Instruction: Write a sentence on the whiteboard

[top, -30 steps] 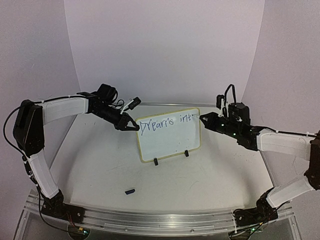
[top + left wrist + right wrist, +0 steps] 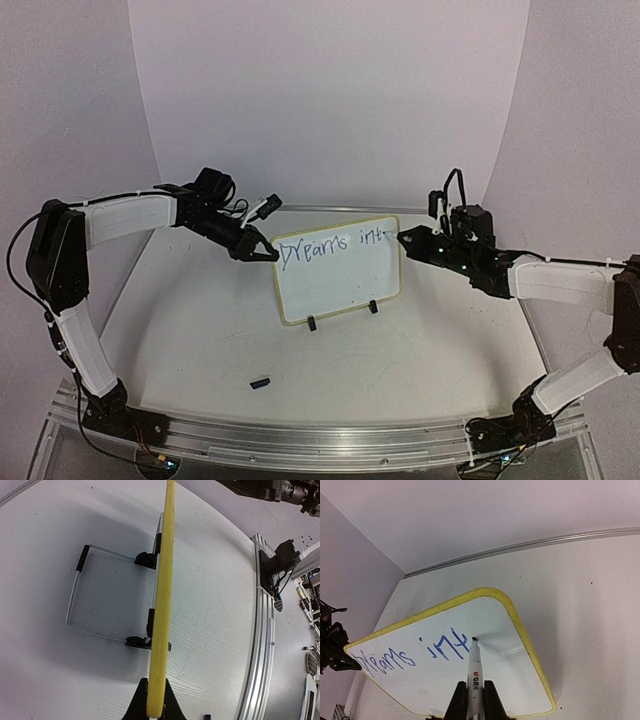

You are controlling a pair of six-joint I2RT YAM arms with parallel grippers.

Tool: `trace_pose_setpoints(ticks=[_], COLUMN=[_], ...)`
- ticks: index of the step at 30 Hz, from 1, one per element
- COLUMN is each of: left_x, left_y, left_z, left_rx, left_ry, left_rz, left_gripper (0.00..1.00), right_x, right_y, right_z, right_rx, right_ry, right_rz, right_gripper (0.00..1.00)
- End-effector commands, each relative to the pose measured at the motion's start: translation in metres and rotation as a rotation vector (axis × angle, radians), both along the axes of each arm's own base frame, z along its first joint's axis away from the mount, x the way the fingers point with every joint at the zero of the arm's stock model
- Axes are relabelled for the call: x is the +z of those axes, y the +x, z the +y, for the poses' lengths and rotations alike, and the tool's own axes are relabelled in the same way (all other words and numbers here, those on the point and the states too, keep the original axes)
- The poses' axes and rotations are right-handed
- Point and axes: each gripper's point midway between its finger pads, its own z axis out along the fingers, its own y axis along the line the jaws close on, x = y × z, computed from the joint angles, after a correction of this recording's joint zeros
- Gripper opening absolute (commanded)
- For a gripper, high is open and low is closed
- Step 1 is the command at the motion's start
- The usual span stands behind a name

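Note:
The whiteboard (image 2: 340, 290) stands upright mid-table on two black clip feet, its frame pale yellow. Blue handwriting, the sentence (image 2: 325, 247), runs along its top line and reads roughly "Dreams int". My left gripper (image 2: 272, 256) is shut on the board's left edge; in the left wrist view the yellow edge (image 2: 162, 605) sits pinched in that gripper (image 2: 155, 707). My right gripper (image 2: 403, 237) is shut on a white marker (image 2: 474, 672). The marker's dark tip touches the board (image 2: 510, 690) just right of the last blue stroke (image 2: 451, 647).
A small dark marker cap (image 2: 261, 382) lies on the table in front of the board. A wire stand (image 2: 75, 595) props the board from behind. An aluminium rail (image 2: 320, 435) runs along the near edge, with both arm bases on it.
My right gripper has shifted slightly left with the marker against the board's top line. The left gripper and the board have not moved.

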Motion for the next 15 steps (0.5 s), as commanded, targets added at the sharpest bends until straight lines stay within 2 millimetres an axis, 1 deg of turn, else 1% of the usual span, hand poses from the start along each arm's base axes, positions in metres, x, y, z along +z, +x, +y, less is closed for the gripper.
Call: trace_pose_setpoints(ticks=[1, 7, 15], left_x=[-0.014, -0.015, -0.016], left_y=[-0.005, -0.006, -0.005], left_z=[0.001, 0.001, 0.0], left_rx=[-0.004, -0.005, -0.005], left_ry=[0.062, 0.063, 0.063], left_rz=[0.027, 0.029, 0.031], left_gripper=[0.0, 0.0, 0.0], right_x=[0.016, 0.001, -0.01], right_y=[0.006, 0.002, 0.0], right_z=[0.006, 0.004, -0.003], right_rx=[0.025, 0.025, -0.006], right_ry=[0.008, 0.003, -0.015], right_rz=[-0.048, -0.013, 0.021], right_gripper=[0.0, 0.0, 0.0])
